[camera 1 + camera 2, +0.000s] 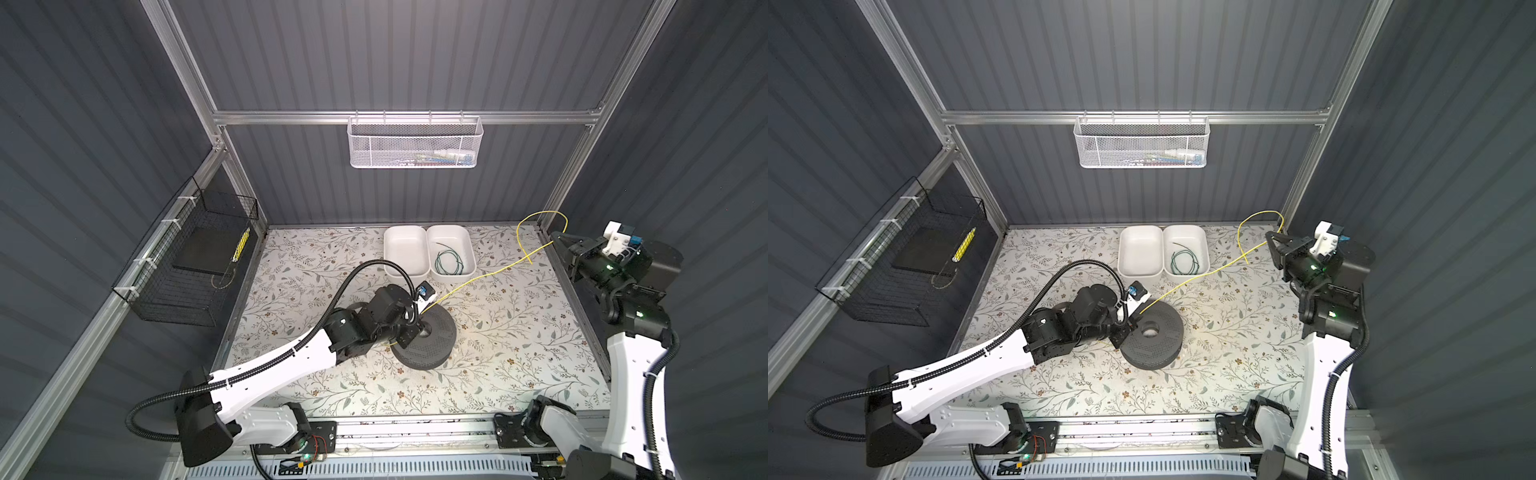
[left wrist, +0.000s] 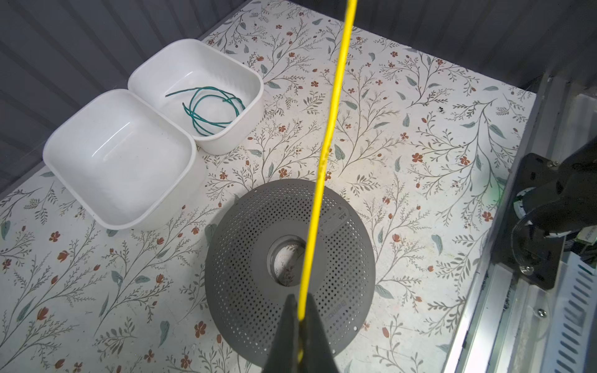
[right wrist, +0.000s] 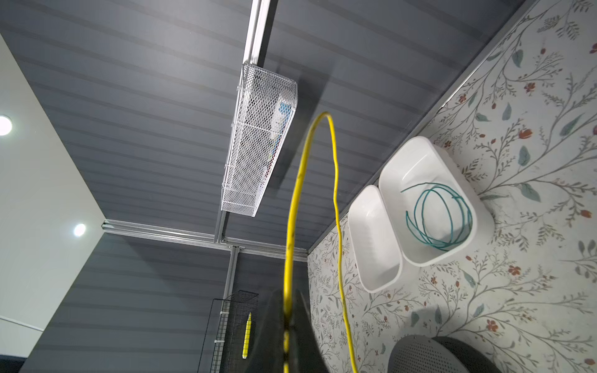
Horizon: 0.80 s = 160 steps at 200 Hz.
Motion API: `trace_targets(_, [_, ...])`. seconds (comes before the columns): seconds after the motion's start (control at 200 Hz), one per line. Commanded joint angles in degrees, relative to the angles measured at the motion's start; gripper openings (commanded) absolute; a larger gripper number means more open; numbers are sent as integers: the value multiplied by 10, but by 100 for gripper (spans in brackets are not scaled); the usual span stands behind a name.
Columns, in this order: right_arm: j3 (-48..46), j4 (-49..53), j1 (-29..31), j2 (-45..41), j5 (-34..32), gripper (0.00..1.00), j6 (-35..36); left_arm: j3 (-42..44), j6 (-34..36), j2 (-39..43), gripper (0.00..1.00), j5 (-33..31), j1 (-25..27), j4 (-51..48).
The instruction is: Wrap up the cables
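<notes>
- The left tool is pressing its two tips together, pinching the yellow cable high above a grey perforated spool.
- The spool is lying flat near the middle of the flowered table.
- The right tool is also pinching the yellow cable with its tips pressed together. It is hanging raised at the table's 2 o'clock edge.
- Between the two tools the yellow cable is running as a nearly straight line above the table.
- Past the right tool, the spare length is arching up in a loose loop towards the 1 o'clock corner.
- The green cable is lying coiled in a white tub at 12 o'clock. A second, empty tub is touching that tub's 9 o'clock side.
- The step in hand is probably winding the yellow cable into a coil between the tools.
- No yellow turns are showing on the spool.
- To do it well, the left tool should be holding its end of the cable steady.
- The right tool should be circling, bringing the line round to the left tool in even loops.
- The line needs only gentle tension, since a hard pull would likely drag the cable out of the tips.
- The loose loop needs watching so it is not snagging on the corner post.
</notes>
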State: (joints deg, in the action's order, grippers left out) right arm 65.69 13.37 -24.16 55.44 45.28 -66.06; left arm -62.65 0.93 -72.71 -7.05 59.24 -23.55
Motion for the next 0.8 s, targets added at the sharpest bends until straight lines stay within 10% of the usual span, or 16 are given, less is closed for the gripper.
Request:
trace_targets(0.0, [20, -74, -27, -3, -32, 0, -20, 39, 6, -15, 0, -38, -3, -92])
trace_targets(0.415, [-12, -29, -8, -31, -42, 0, 22, 18, 3, 6, 1, -85, -2, -113])
trace_targets(0.66, [-67, -1, 7, -66, -50, 0, 52, -81, 32, 41, 61, -91, -2, -154])
trace_targets(0.795, [-72, 4, 19, -69, -54, 0, 57, -142, 41, 58, 72, -100, -2, -168])
